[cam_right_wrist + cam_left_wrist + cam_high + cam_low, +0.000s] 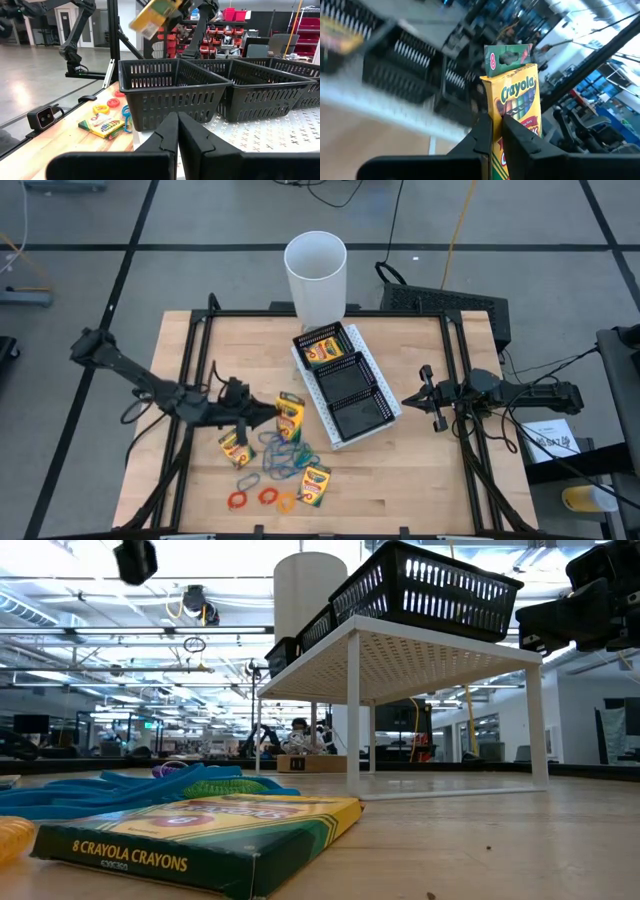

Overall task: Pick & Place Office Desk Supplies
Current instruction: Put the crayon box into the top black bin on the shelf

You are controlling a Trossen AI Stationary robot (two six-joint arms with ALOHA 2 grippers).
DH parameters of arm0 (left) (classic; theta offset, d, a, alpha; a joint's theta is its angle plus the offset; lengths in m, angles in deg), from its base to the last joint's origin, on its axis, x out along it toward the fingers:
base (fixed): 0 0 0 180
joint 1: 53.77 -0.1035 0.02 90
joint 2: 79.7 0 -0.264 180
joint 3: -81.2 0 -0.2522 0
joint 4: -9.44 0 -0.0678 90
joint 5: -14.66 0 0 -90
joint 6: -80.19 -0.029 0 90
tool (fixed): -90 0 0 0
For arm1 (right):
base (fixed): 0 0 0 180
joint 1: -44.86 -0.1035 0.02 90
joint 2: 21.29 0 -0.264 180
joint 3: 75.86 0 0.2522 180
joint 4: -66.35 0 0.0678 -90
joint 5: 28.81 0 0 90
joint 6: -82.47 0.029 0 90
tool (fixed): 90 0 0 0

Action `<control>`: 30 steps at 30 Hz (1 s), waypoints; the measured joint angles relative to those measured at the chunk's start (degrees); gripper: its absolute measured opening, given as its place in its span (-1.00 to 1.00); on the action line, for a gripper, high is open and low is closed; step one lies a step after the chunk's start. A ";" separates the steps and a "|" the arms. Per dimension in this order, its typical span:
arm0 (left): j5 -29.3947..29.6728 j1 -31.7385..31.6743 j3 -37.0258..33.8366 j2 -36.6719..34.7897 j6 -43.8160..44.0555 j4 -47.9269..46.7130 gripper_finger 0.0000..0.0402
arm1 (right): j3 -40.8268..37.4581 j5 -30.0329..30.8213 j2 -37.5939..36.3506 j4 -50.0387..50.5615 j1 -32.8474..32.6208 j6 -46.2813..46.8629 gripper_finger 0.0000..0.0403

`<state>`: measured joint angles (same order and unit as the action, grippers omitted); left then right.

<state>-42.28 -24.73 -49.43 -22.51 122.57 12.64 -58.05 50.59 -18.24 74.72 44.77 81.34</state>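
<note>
Left gripper (268, 413) out over the table, left of the black mesh tray (345, 385), fingers (517, 135) pinched on a crayon box (290, 416) and carrying it clear of the wood. Right gripper (424, 393) parked at the tray's right side, fingers pressed together, nothing between them. One crayon box (325, 350) already lying in the tray's compartment nearest the white cup (316, 278). Two more boxes flat on the table: one (236, 448) left of the rubber bands (283, 457), one (316, 485) at their lower right. Red and orange loops (262, 498) nearest the front edge. Tray up on a white perforated stand (400, 660).
</note>
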 joint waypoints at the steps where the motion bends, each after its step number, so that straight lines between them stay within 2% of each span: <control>1: 0.02 -0.51 0.00 -0.42 -1.35 0.24 -0.87 | 0.00 0.01 0.00 0.00 -0.01 0.00 -1.00; 10: 0.04 -7.07 0.00 -1.12 -9.96 1.21 -0.87 | -0.02 -0.01 0.00 0.00 0.01 0.00 -1.00; 18: 1.31 -18.40 2.04 -1.08 -21.38 4.50 -0.87 | 0.00 0.01 0.02 0.00 0.01 0.00 -1.00; 24: -4.63 -28.89 12.69 0.27 -23.21 -10.67 -0.87 | 0.00 0.00 0.01 0.00 0.01 0.00 -1.00; 27: -5.06 -32.72 18.55 2.98 -24.07 -19.41 -0.87 | -0.02 -0.01 0.00 0.00 -0.01 0.00 -1.00; 30: -5.07 -35.27 24.05 6.86 -25.57 -24.23 -0.87 | -0.01 0.01 0.02 0.00 0.01 0.01 -1.00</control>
<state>-47.35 -60.00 -25.38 -15.65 97.00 -11.59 -58.06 50.60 -18.22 74.72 44.78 81.35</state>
